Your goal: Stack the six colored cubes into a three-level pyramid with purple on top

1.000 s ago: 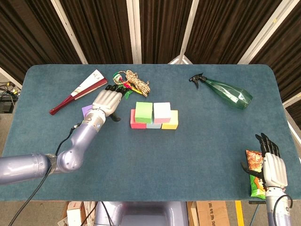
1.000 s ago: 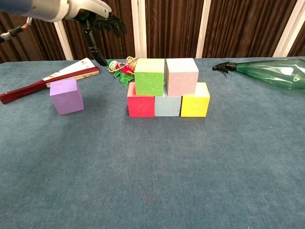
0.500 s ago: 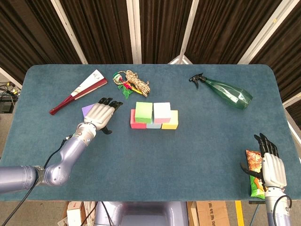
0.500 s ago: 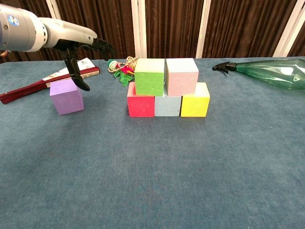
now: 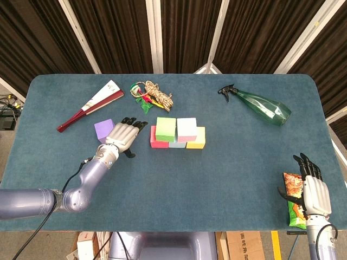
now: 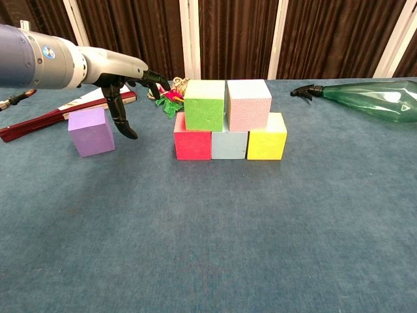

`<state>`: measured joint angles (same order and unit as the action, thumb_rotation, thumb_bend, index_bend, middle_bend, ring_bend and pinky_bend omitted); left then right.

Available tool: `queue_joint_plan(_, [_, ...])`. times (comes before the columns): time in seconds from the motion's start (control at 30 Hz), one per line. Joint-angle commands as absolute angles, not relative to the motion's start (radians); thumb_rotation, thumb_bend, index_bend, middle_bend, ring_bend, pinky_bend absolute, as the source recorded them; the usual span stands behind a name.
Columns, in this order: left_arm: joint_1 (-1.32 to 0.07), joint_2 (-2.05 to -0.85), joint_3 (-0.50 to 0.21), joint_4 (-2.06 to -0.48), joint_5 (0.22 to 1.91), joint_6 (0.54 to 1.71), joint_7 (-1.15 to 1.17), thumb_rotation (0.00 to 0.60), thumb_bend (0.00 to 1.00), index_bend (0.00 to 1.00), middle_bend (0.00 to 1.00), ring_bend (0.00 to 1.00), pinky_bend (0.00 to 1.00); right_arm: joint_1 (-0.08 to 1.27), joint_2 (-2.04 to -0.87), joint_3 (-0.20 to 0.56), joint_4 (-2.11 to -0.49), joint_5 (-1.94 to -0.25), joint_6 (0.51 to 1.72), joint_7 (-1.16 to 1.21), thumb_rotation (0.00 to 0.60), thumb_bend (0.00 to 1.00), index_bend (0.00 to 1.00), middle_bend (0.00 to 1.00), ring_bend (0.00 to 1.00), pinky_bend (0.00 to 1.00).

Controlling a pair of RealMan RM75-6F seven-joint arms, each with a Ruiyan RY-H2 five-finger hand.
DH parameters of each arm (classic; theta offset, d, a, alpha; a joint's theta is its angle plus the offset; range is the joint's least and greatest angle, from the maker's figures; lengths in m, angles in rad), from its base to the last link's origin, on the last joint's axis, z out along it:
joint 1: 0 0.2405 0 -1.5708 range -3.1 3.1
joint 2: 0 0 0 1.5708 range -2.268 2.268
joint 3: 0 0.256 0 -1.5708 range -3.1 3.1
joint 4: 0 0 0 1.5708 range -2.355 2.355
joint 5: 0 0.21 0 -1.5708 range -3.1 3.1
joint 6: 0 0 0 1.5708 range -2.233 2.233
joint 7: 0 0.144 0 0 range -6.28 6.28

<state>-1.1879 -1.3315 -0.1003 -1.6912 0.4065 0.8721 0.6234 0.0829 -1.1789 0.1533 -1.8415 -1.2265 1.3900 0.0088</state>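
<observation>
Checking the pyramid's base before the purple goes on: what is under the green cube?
The green cube rests on the red cube and partly on the light blue cube. Their top faces are covered.

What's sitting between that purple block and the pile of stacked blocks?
Only the robot's left hand, open above the table between the purple cube and the red cube. Both views show bare cloth beneath it.

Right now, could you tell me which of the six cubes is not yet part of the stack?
The purple cube. It sits alone on the table, beside the left hand, while the other five form two levels: three below, green and pale pink above.
</observation>
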Motion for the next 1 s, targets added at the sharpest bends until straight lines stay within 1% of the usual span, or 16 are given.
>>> queue_joint_plan(0.03, [-1.188,-1.332,-0.098,-1.696,0.405,0.88,0.625,0.6,0.22,0.07,0.11,0.0,0.0,0.086,-1.178,0.152,-1.837,-1.23,1.385,0.01,0.6,0.25,0.13,0.05,0.05,0.0])
queue_joint_plan(0.23, [-1.186,-1.317,-0.095,-1.709,0.388,0.899,0.625,0.6,0.22,0.06,0.11,0.0,0.0,0.117,-1.165,0.152,-1.832,-1.264,1.356,-0.022,0.6,0.25,0.13,0.05,0.05,0.0])
queue_joint_plan(0.33, [-1.186,-1.305,-0.095,-1.727,0.382,0.899,0.626,0.6,0.22,0.06,0.11,0.0,0.0,0.157,-1.137,0.163,-1.849,-1.239,1.304,-0.096,0.6,0.25,0.13,0.05,0.05,0.0])
queue_joint_plan(0.5, [-1.184,-1.296,-0.094,-1.753,0.388,0.914,0.627,0.6,0.22,0.06,0.11,0.0,0.0,0.234,-1.094,0.183,-1.894,-1.15,1.185,-0.182,0.6,0.25,0.14,0.05,0.05,0.0])
queue_joint_plan(0.6, [-1.182,-1.294,-0.093,-1.761,0.388,0.925,0.629,0.6,0.22,0.06,0.11,0.0,0.0,0.265,-1.088,0.187,-1.907,-1.118,1.145,-0.215,0.6,0.25,0.14,0.05,0.05,0.0])
queue_joint_plan(0.7, [-1.18,-1.29,-0.093,-1.773,0.387,0.937,0.629,0.6,0.22,0.06,0.11,0.0,0.0,0.295,-1.099,0.192,-1.916,-1.078,1.128,-0.264,0.6,0.25,0.14,0.05,0.05,0.0])
queue_joint_plan(1.0, [-1.166,-1.285,-0.089,-1.797,0.395,0.956,0.625,0.6,0.22,0.06,0.11,0.0,0.0,0.395,-1.191,0.202,-1.913,-0.926,1.097,-0.402,0.6,0.25,0.14,0.05,0.05,0.0])
